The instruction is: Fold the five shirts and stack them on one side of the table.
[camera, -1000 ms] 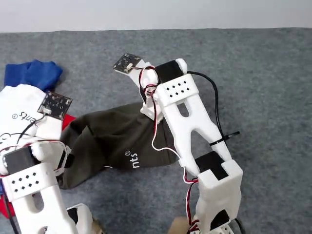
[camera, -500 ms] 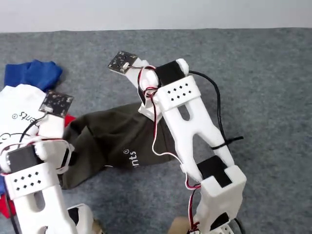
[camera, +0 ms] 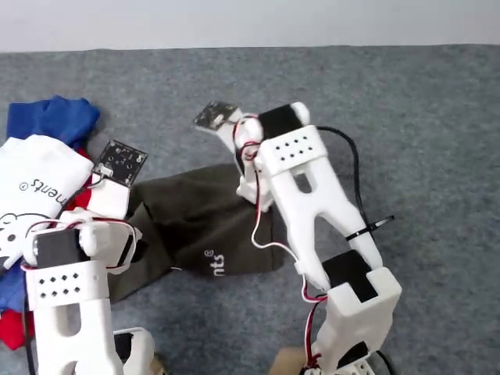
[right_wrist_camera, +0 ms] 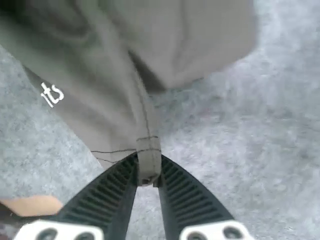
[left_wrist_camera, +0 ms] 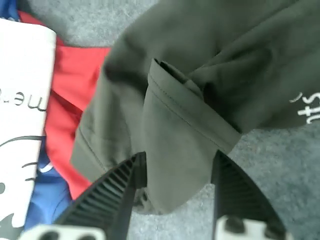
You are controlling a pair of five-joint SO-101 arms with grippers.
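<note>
An olive shirt [camera: 203, 226] lies crumpled in the middle of the grey table. My right arm [camera: 305, 180] reaches over its far right side. My right gripper [right_wrist_camera: 147, 172] is shut on the shirt's stitched hem [right_wrist_camera: 148, 160], with the cloth [right_wrist_camera: 100, 75] hanging ahead of it. My left arm [camera: 70, 281] stands at the shirt's left end. My left gripper [left_wrist_camera: 180, 160] is part open at a thick fold of the olive shirt [left_wrist_camera: 200, 75], and its fingers stay some way apart around the fold.
A pile of shirts sits at the table's left edge: a white one [camera: 39, 183] on top, a blue one [camera: 55, 117] behind it, and a red one [left_wrist_camera: 65, 85] underneath, close to the olive shirt. Bare grey table [camera: 422, 141] spreads to the right and at the back.
Both arms have shifted to the right but the olive shirt has stayed nearly where it was. Its left end still lies against the red shirt of the pile.
</note>
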